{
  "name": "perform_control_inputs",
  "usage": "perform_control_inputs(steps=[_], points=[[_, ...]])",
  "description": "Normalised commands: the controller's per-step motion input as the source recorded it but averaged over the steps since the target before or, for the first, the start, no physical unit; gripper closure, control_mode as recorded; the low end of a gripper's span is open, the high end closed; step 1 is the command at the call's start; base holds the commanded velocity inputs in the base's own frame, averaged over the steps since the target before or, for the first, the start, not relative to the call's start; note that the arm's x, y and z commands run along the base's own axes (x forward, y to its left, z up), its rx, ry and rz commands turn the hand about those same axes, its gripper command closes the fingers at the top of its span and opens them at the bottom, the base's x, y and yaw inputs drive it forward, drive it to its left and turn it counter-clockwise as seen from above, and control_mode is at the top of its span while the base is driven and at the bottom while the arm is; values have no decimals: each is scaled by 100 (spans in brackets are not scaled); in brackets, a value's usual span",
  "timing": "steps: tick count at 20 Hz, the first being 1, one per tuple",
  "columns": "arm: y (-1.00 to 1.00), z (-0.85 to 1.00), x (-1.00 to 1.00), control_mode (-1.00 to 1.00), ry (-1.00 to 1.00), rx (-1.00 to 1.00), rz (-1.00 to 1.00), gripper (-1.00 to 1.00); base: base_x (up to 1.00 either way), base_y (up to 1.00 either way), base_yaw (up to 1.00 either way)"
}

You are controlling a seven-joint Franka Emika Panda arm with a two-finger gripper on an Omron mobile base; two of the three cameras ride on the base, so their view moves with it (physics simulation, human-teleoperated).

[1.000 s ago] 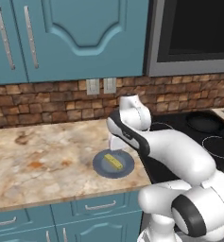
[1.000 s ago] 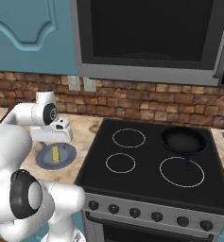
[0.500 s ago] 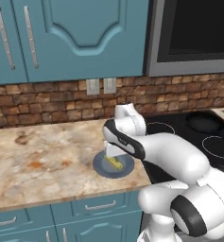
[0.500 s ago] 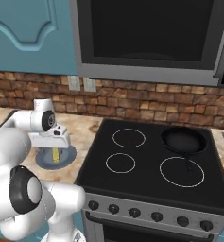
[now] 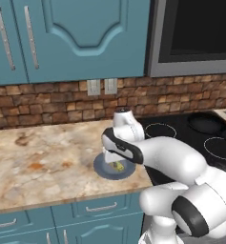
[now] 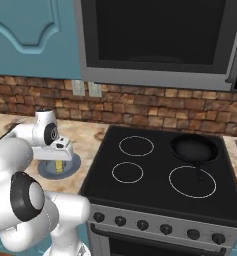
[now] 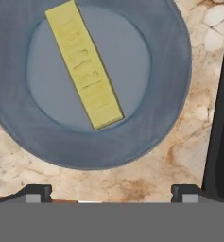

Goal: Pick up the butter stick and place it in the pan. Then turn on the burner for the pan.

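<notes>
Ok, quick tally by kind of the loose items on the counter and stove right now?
Butter stick: 1, lying on the plate.
Plate: 1, blue-grey, on the counter beside the stove.
Pan: 1, black, on the back right burner.
Total: 3. The gripper hangs open above the plate.

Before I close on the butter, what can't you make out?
- Butter: partly hidden behind the arm in both base views.
- Fingers: just the tips show at the hand view's bottom, so their height above the plate is unclear.
- Pan: partly cut off in the left base view by the picture's edge.
</notes>
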Motion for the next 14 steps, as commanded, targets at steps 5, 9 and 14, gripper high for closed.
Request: perform_control_inputs(steps=[5, 9, 14], points=[[13, -13, 21, -100, 0, 0, 0, -100, 0, 0, 0], [11, -15, 23, -100, 0, 0, 0, -100, 0, 0, 0], [5, -20, 18, -100, 0, 0, 0, -100, 0, 0, 0]])
